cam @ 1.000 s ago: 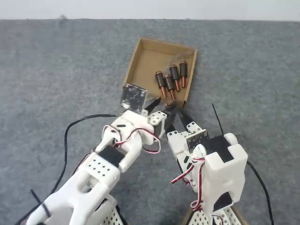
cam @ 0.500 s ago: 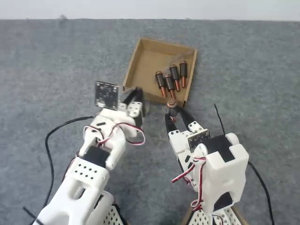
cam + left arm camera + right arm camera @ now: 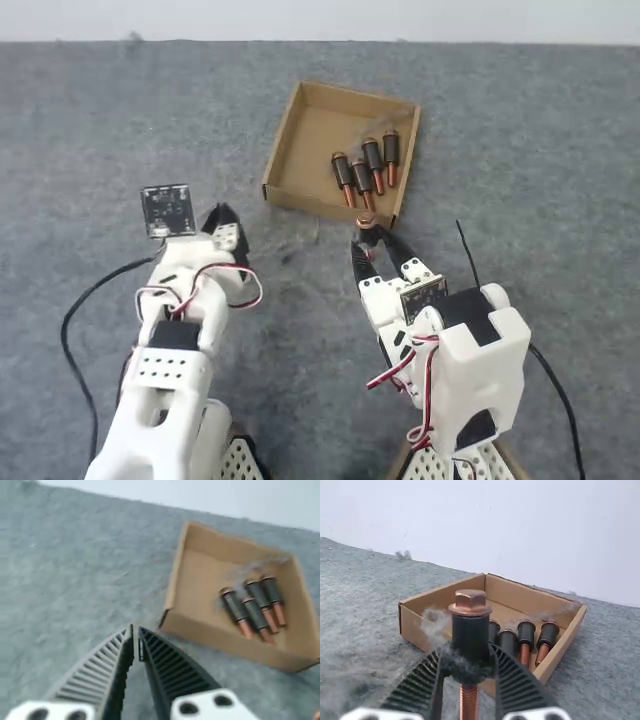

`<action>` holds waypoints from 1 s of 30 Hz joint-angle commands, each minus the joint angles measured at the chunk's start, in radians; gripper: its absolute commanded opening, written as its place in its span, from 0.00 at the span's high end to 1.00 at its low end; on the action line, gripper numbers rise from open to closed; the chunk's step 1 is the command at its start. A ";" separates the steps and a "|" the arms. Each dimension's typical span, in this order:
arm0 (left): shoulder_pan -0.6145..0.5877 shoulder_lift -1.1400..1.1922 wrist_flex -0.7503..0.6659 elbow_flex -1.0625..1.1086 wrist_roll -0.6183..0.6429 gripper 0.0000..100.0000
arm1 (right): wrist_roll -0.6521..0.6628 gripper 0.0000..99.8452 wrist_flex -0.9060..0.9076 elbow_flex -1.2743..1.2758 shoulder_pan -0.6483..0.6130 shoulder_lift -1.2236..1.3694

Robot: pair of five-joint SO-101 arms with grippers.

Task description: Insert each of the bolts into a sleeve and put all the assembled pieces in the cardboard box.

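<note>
The cardboard box [image 3: 305, 130] sits at the middle back of the grey carpet and holds several assembled pieces [image 3: 365, 165], black sleeves with copper bolts through them. My right gripper [image 3: 370, 245] stands just in front of the box's near right corner, shut on another assembled piece [image 3: 470, 630] that it holds upright, copper bolt head on top. My left gripper [image 3: 225, 222] is off to the left of the box, its fingers [image 3: 120, 655] shut with nothing between them. In the left wrist view the box [image 3: 180, 575] lies ahead and to one side.
Grey carpet [image 3: 100, 150] covers the whole table, with a pale wall along its far edge. Black cables [image 3: 85, 300] trail from the arms' bases near the front. Open floor lies left of the box and on the far right.
My left arm has swung away to the left from beside the right gripper and the box's front edge. The right gripper keeps still with the assembled piece.
</note>
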 commanded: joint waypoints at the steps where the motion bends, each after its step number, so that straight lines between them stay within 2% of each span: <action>1: -0.028 -0.035 0.005 0.030 -0.012 0.99 | 0.012 0.99 -0.027 -0.028 0.012 -0.015; 5: -0.087 -0.037 0.063 0.028 -0.051 0.99 | 0.012 0.99 -0.027 -0.026 0.012 -0.016; 10: -0.109 -0.037 0.348 -0.096 -0.158 0.99 | 0.012 0.99 -0.027 -0.029 0.012 -0.015; 16: -0.109 -0.037 0.394 -0.117 -0.167 0.99 | 0.012 0.99 -0.027 -0.029 0.012 -0.013; 22: -0.107 -0.037 0.657 -0.292 -0.169 0.99 | 0.012 0.99 -0.027 -0.031 0.012 -0.013; 27: -0.109 -0.038 0.678 -0.314 -0.173 0.99 | 0.014 0.99 -0.027 -0.031 0.012 -0.013; 30: -0.109 -0.109 0.720 -0.323 -0.241 0.99 | 0.014 0.99 -0.027 -0.031 0.012 -0.013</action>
